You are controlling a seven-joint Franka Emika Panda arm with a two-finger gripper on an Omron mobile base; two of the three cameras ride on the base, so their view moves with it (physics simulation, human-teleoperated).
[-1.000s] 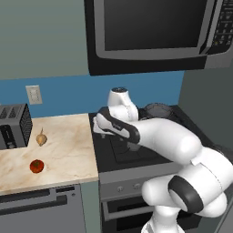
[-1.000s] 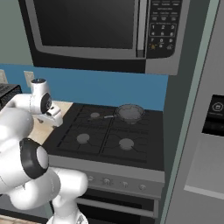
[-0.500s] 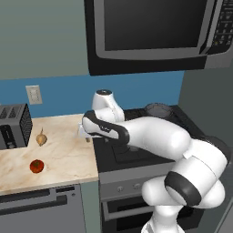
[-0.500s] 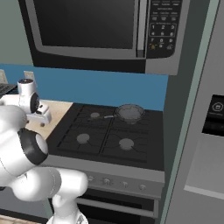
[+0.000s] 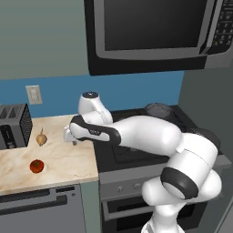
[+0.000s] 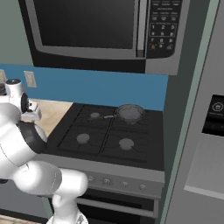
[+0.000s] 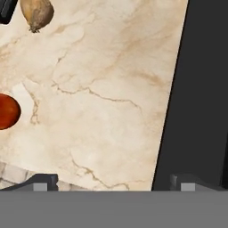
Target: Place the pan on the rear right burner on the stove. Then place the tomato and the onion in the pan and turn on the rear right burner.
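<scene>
Starting at the left of the left base view: black slotted toaster (image 5: 13,125) at the counter's far left, against the blue wall. Just right of it the small pale tan onion with pointed tip (image 5: 41,138), lying on the beige marbled countertop (image 5: 63,161). Small round glossy red tomato (image 5: 36,166) nearer the counter's front edge, apart from the onion. Right of both, the white arm's two-finger gripper (image 5: 70,138) hangs over the counter, close to the stove edge, nothing between the fingers. Fingers spread wide, released; holding nothing.

In the hand view the two dark fingertips (image 7: 42,182) sit at the bottom, far apart, with bare marble between them. Tomato (image 7: 8,111) at that view's left edge, onion (image 7: 37,13) at top left; both clear of the fingers, no contact. Black edge of the stove (image 7: 196,89) fills the right side.

Further right: black four-burner gas stove with grates (image 6: 109,140), silver knob panel below. Small round dark grey frying pan with long black handle (image 6: 129,112) sits on the rear right burner (image 6: 141,118), handle pointing left; also seen at the back of the stove in the left base view (image 5: 158,109). Pan is empty. Black microwave (image 6: 100,30) above the stove.
</scene>
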